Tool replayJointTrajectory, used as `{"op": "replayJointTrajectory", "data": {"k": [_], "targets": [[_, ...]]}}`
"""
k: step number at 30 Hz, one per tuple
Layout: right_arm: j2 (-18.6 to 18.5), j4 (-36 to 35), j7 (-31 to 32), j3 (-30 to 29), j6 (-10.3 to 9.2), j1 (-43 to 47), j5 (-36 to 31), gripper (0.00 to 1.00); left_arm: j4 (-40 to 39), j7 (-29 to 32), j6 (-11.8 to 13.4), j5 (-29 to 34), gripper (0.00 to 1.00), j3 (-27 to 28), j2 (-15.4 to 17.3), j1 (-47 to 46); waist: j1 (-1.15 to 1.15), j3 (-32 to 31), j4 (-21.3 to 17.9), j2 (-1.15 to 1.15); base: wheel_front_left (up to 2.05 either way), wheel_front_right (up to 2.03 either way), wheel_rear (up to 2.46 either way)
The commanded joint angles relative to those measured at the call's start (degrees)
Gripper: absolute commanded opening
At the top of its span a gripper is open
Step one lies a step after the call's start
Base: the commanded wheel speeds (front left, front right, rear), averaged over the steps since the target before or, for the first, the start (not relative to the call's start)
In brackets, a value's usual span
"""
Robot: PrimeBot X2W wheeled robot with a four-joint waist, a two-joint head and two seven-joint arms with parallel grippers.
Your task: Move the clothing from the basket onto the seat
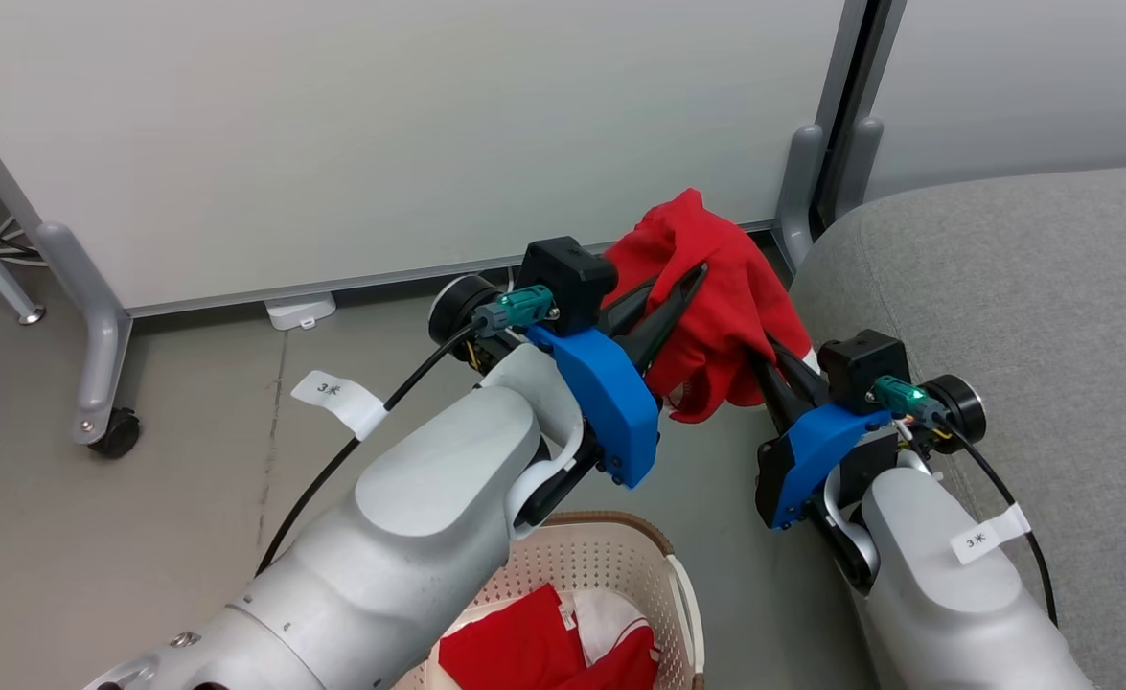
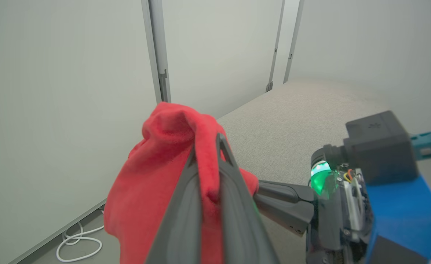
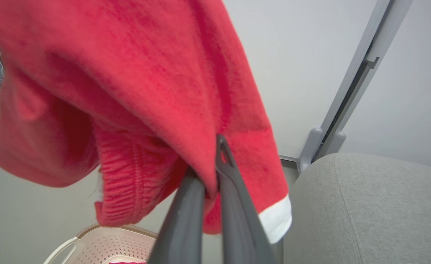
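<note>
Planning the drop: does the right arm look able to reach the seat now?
Probably yes: the right gripper, shut on the red garment, is beside the seat with nothing between. The left gripper grips it too and may hold it back.

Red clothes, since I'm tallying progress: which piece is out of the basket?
The red garment held by left gripper and right gripper; the other piece lies in the basket.
</note>
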Motion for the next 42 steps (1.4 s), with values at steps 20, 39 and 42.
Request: {"op": "replayJointTrajectory", "data": {"k": [20,39,42], "targets": [[-0.15,3.5,-2.23,1.78,0.03,-1.87,2.57,0.0,1.94,-1.63,0.47,-1.33,0.27,-1.65,-0.03,-1.1,0.0,-0.75,-0.76,0.0,0.0,0.0,0.0],[-0.14,0.8,-2.49,2.4,0.03,0.45,2.6,0.0,-5.69,-6.57,2.28,1.46,1.0,4.01,5.83,9.14,0.0,-1.78,-1.17,0.0,0.0,0.0,0.0],[-0.15,-0.37,-2.5,2.65,0.03,1.03,2.82,0.0,-11.83,-6.56,2.96,4.69,1.0,8.57,8.27,14.58,0.0,-1.7,-1.31,0.0,0.0,0.0,0.0]]}}
